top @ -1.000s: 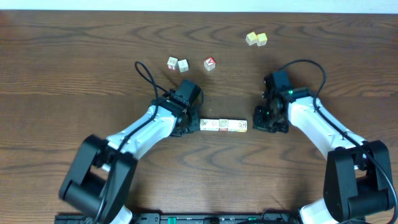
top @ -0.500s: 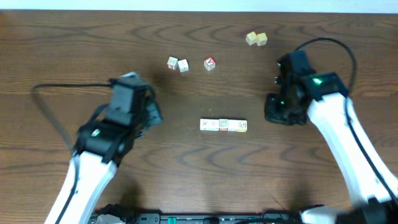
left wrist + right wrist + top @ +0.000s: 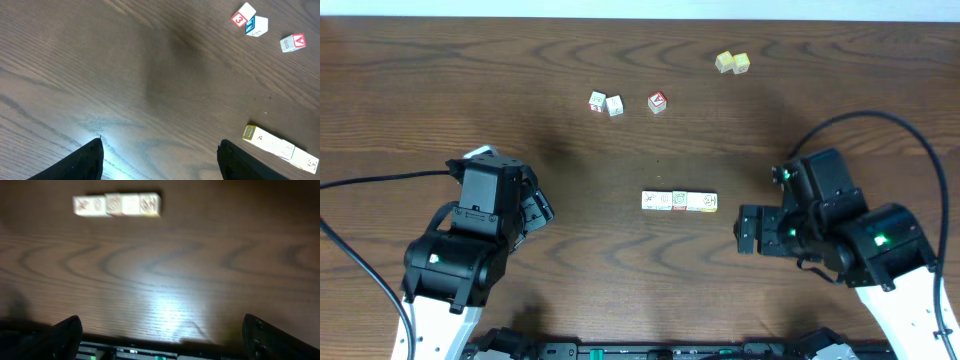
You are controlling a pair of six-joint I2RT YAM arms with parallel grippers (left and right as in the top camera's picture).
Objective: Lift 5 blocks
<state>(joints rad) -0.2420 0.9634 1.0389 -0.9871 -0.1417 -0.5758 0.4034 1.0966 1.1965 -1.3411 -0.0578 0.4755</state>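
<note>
A short row of cream picture blocks (image 3: 679,201) lies flat on the table's middle, touching end to end; it also shows as the row (image 3: 280,147) and the row (image 3: 117,205). Two more picture blocks (image 3: 605,103) sit farther back, one block (image 3: 243,13) red-marked and its neighbour (image 3: 257,26) blue-faced. My left gripper (image 3: 537,208) hangs well left of the row, open, and in the left wrist view the left gripper (image 3: 160,152) has only bare wood between its fingers. My right gripper (image 3: 747,230) is to the row's right and nearer the front, and in the right wrist view the right gripper (image 3: 162,332) stands open and empty.
A red-faced cube with a white mark (image 3: 657,101) sits beside the two back blocks. A pair of plain yellow cubes (image 3: 732,62) lies at the back right. A dark equipment rail (image 3: 650,350) runs along the table's front edge.
Both grippers were shut at the ends of the row. They have opened and drawn back, the left arm leftward, the right arm right and forward. The row stays on the table.
</note>
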